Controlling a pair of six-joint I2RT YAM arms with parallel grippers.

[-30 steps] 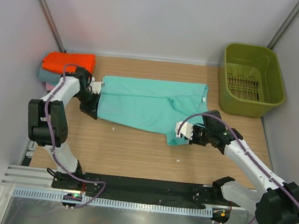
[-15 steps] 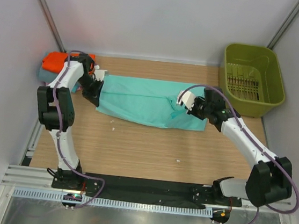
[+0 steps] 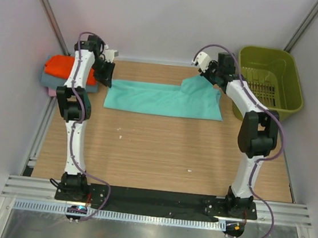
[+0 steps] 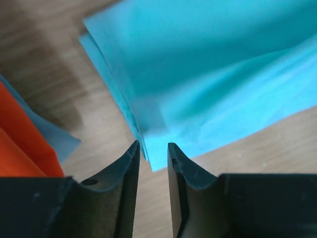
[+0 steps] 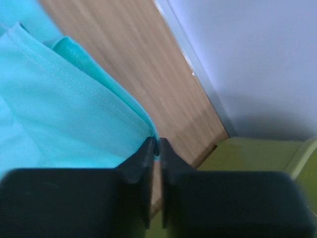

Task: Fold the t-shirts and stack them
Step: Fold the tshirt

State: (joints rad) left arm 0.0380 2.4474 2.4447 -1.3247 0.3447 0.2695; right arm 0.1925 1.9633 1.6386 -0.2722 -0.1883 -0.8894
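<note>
The mint-green t-shirt (image 3: pixel 161 99) lies folded lengthways as a strip across the back of the table. My left gripper (image 3: pixel 105 74) hovers at its back left corner. In the left wrist view (image 4: pixel 152 145) its jaws stand slightly apart with bare wood between them, and the shirt's corner (image 4: pixel 208 74) lies just past the tips. My right gripper (image 3: pixel 205 77) is opening at the shirt's back right edge (image 5: pixel 59 109), which is still raised. Folded orange (image 3: pixel 61 65), grey-teal (image 3: pixel 51 78) and pink (image 3: pixel 52 91) shirts are stacked at the far left.
The olive-green plastic basket (image 3: pixel 269 85) stands at the back right, close to my right arm; its rim shows in the right wrist view (image 5: pixel 247 163). White walls enclose the table at the back and sides. The orange shirt (image 4: pixel 20 144) lies left of my left gripper.
Both arms swung from the shirt's near edge to the back of the table, carrying that edge over. The shirt went from a wide spread to a narrow folded strip.
</note>
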